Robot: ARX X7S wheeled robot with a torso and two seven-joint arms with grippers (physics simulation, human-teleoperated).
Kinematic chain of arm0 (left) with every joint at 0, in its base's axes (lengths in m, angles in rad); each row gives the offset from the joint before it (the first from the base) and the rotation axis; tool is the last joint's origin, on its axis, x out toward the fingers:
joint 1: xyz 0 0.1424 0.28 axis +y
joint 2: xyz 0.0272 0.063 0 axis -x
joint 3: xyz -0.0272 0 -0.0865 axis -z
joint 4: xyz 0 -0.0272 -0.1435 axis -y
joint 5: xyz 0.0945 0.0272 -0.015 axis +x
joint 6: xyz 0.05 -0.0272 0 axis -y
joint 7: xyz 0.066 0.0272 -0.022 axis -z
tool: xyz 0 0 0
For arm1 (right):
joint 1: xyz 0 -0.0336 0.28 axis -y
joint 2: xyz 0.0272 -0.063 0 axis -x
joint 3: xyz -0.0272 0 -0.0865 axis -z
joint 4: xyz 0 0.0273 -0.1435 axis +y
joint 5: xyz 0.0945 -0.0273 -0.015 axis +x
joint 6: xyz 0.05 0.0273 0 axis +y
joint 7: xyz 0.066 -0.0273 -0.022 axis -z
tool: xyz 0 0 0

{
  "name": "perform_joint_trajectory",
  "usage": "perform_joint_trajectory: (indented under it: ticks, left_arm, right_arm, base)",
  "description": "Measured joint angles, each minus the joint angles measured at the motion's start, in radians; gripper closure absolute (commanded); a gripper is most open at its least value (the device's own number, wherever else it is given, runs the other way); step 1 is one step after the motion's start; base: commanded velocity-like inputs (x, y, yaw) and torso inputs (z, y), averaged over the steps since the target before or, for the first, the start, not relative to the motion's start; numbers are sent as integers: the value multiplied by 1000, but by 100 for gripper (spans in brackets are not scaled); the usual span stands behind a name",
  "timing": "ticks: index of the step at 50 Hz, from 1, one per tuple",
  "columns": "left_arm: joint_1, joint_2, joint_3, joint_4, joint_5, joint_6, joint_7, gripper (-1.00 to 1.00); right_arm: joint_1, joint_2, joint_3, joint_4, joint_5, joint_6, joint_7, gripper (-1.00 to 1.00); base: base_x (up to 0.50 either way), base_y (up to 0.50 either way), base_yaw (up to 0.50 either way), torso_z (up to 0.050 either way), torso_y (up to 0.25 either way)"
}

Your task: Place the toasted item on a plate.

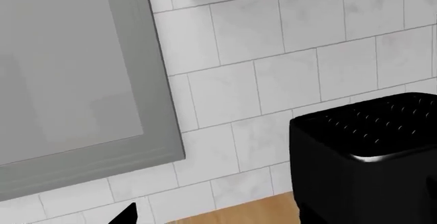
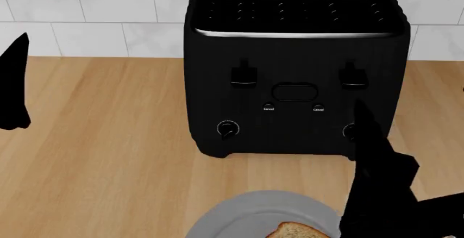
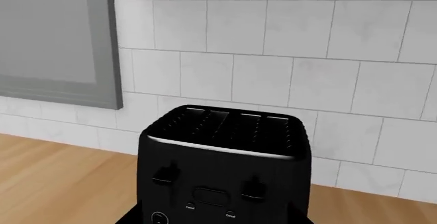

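Observation:
The slice of toasted bread (image 2: 299, 231) lies flat on the round grey plate (image 2: 239, 219) at the near edge of the head view, in front of the black toaster (image 2: 294, 69). My right gripper (image 2: 373, 156) is raised just right of the plate and in front of the toaster's right corner, apart from the bread, with nothing in it. Its dark fingertip (image 3: 128, 217) shows far off centre in the right wrist view, so the jaws stand open. My left gripper (image 2: 14, 86) hangs at the far left over the counter, empty. One fingertip (image 1: 126, 215) shows wide off centre.
The wooden counter (image 2: 101, 156) runs under everything. A white tiled wall (image 3: 307, 81) stands behind the toaster, which also shows in the left wrist view (image 1: 369, 162). A grey cabinet door (image 1: 68, 70) hangs on the wall at the left.

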Motion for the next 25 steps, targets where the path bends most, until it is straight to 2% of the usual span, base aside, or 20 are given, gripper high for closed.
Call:
perform_joint_trajectory:
  ticks: [11, 25]
  left_arm:
    - [5, -56, -129, 61, -235, -103, -134, -100]
    - [43, -228, -244, 99, -633, -82, -392, -100]
  right_arm:
    - [15, 69, 73, 61, 1, 17, -9, -100]
    - [6, 158, 195, 104, 72, 28, 15, -100]
  base:
    - [0, 0, 0, 0, 0]
    - [0, 0, 0, 0, 0]
